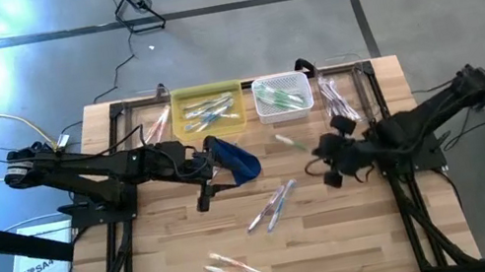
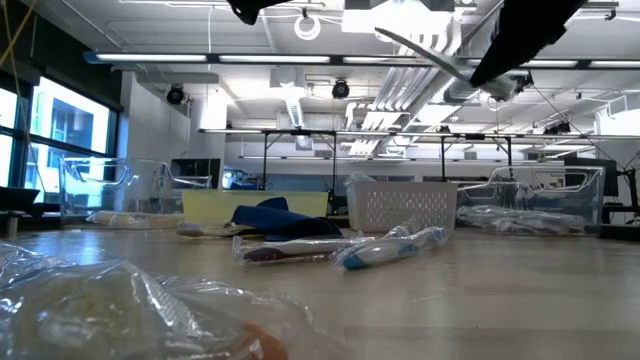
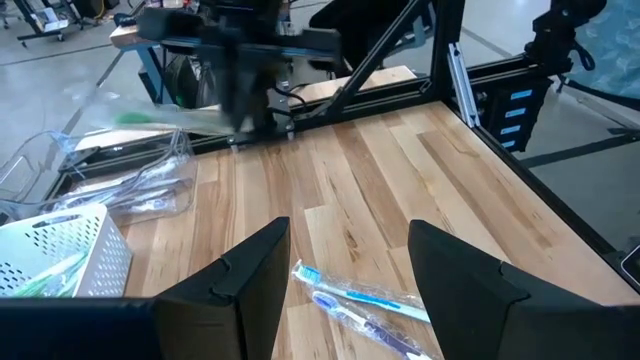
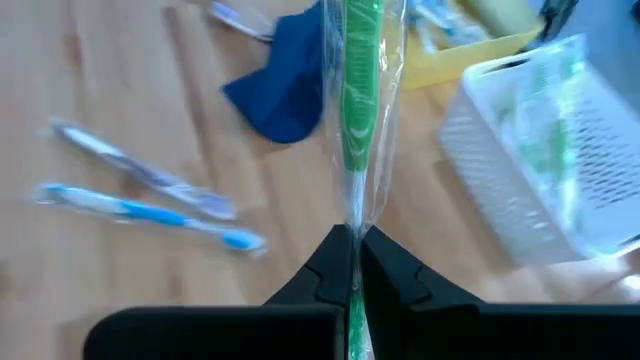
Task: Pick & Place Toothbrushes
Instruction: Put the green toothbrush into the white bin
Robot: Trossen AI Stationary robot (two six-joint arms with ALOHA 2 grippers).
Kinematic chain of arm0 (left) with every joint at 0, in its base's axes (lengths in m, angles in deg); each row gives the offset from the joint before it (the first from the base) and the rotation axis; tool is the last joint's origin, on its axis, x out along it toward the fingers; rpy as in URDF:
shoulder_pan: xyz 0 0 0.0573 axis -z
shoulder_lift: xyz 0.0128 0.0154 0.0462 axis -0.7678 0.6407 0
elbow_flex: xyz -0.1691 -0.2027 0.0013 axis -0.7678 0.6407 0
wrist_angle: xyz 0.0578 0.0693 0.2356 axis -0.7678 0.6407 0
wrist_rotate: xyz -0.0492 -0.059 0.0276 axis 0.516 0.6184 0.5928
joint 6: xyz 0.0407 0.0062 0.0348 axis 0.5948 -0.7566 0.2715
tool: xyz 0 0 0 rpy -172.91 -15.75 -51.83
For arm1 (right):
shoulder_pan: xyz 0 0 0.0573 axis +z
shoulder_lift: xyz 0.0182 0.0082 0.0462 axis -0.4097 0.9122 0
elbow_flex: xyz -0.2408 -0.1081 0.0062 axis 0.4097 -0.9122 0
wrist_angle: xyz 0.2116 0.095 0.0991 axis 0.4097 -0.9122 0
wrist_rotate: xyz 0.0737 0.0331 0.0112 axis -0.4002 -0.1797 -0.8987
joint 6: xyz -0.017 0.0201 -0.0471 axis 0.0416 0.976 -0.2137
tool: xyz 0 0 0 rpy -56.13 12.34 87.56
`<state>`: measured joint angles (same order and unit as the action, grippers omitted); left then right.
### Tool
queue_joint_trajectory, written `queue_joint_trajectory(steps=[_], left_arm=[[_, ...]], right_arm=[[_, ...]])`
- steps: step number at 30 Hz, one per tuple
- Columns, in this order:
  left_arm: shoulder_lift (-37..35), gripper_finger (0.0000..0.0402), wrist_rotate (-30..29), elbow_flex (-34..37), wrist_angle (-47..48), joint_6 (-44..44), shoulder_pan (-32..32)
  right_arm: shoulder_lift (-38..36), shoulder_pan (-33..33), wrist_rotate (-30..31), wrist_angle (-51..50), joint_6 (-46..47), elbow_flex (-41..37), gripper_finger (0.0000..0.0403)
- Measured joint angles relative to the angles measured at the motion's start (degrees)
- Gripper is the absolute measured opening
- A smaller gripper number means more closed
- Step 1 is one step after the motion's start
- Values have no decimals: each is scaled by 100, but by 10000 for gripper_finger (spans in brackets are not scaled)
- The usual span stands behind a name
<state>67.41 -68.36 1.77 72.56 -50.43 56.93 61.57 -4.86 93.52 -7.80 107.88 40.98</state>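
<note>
The right gripper (image 4: 352, 262) pinches a green toothbrush (image 4: 360, 90) in clear crinkly wrap, its long axis pointing toward the yellow bin. The left gripper (image 3: 345, 265) stands half open, above and to the left of two wrapped toothbrushes, one blue and one purple.

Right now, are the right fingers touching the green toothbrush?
Touching. In the right wrist view the right fingers are closed on the wrapped green toothbrush, pinching it.
</note>
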Motion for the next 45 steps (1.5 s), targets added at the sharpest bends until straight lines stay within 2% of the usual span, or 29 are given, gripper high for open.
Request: queue_joint_trajectory(steps=[10, 15, 23, 27, 32, 40, 45], left_arm=[[0, 198, -4, 0, -2, 0, 1], [2, 198, -4, 0, 1, 0, 0], [2, 198, -7, 0, 9, 342, -1], [2, 198, -8, 0, 41, 994, 0], [2, 198, -9, 0, 40, 1620, -1], [2, 198, -9, 0, 40, 1856, -1], [2, 198, -9, 0, 40, 1856, -1]], right_arm=[[-294, -1771, -1166, 41, -2052, 0, 5], [-278, -2630, -1686, 49, -2555, 0, 5], [-30, -3566, -1950, -30, -3806, 11, 4], [482, -3876, -1862, -399, -4232, 181, 4], [1302, -4120, -1304, -1047, -4754, 834, 4], [2281, -4447, -531, -1664, -5794, 1935, 4], [2686, -4641, -421, -1682, -6508, 2281, 4]])
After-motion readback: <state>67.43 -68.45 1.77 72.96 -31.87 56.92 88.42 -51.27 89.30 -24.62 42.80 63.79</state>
